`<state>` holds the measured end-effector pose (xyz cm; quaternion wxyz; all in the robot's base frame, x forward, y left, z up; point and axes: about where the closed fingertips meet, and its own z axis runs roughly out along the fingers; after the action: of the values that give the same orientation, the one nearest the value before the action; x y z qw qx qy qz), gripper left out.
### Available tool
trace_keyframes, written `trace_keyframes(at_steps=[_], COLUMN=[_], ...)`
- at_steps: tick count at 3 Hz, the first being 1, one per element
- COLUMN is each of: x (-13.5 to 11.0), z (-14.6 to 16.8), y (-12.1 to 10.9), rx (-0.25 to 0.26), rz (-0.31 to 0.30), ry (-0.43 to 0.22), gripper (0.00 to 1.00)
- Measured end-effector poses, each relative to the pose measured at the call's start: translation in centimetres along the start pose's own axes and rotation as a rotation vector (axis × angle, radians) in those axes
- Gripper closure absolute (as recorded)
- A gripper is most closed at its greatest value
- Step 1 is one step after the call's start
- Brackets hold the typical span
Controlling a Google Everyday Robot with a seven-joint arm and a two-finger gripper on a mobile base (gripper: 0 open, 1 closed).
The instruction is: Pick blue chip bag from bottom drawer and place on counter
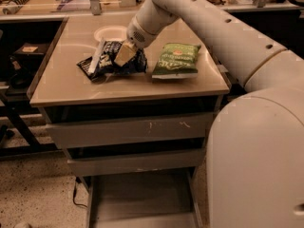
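The blue chip bag (pixel 107 63) lies on the counter (pixel 66 91), left of centre, with its white lettering up. My gripper (pixel 125 54) is at the end of the white arm that reaches in from the upper right. It rests on the bag's right half. The bottom drawer (pixel 142 198) is pulled out below the cabinet. Its grey tray shows nothing inside in the part in view.
A green chip bag (pixel 175 61) lies on the counter right of the blue one. A white round shape (pixel 110 32) shows behind the bags. The two upper drawers (pixel 128 132) are pushed in. My arm's large body (pixel 256 160) fills the right side. Cluttered benches stand behind.
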<state>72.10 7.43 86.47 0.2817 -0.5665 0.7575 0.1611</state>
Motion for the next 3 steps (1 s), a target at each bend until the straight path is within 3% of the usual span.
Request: trace_keyframes(at_steps=[1,3], x=[0.0,0.0], z=[0.0,0.01], y=[0.0,0.0], rx=[0.0,0.0], rz=[0.0,0.0], ry=[0.0,0.0], gripper=[0.81,0.35])
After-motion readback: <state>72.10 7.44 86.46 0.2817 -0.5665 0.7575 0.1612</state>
